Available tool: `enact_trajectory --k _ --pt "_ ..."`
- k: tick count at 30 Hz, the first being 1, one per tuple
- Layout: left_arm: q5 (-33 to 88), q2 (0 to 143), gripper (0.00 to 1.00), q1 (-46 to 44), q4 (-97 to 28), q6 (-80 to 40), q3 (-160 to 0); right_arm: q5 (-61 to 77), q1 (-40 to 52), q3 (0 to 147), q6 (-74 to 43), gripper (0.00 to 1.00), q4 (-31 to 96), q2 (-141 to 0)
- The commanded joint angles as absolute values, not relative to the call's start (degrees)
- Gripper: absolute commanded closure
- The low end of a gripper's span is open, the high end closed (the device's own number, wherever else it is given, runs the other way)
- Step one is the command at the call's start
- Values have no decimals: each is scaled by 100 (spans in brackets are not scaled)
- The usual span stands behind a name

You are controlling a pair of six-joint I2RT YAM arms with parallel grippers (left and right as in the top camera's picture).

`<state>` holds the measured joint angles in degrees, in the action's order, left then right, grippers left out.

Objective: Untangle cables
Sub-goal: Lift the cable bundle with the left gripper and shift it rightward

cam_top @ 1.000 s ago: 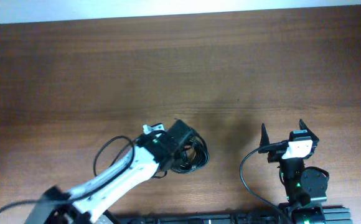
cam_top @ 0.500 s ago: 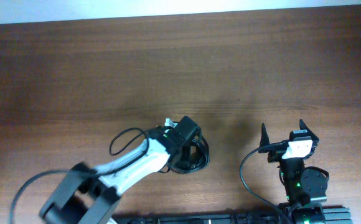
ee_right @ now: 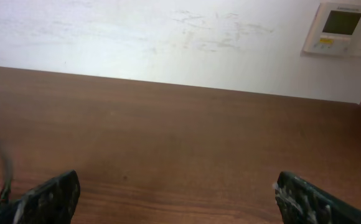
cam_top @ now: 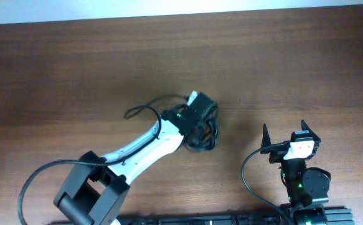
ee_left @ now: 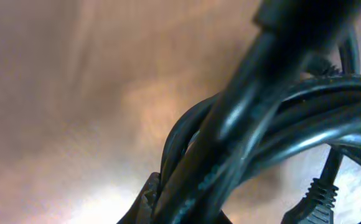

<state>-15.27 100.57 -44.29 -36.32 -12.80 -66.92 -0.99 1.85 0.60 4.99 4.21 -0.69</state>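
Cables [cam_top: 205,132] — coiled bundle, long axis near-to-far — clamped in left gripper [cam_top: 201,119]; right gripper [cam_top: 284,128] apart.

Two robot arms: one white-and-black arm [cam_top: 138,150] on the left, one black arm [cam_top: 300,178] with a white block on the right. Two pincers, the left pincer [cam_top: 200,116] and the right pincer [cam_top: 283,129], with two dark fingers [ee_right: 50,198] counted on the right one in its own wrist view. One brown wood-grain counter [cam_top: 106,62]. One tangled bundle of thin black flexible cables [cam_top: 208,135]; number of separate cords not to be told, several glossy strands in the left wrist view. One moulded black connector plug [ee_left: 311,200] plain there. One white rectangular wall panel [ee_right: 341,28] with a small greenish screen.
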Motion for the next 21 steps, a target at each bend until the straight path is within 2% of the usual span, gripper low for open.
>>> enact_trajectory --k 1,12,14,17,21 --pt "-2355 10049 100 -4434 -3398 -652 -7006 -69 143 32 537 1 460 -40" --pt "-1927 10051 100 -4222 -2582 -646 -7006 -69 143 32 537 1 460 -40" --pt "-1857 10051 100 -4222 -2510 -320 -7006 -69 143 32 537 1 460 -40" --pt "-718 10097 100 -4222 -2777 998 -7002 -69 143 32 537 1 460 -40" --pt "-445 10453 100 -4222 -2936 1188 -7000 -69 143 32 537 1 460 -40"
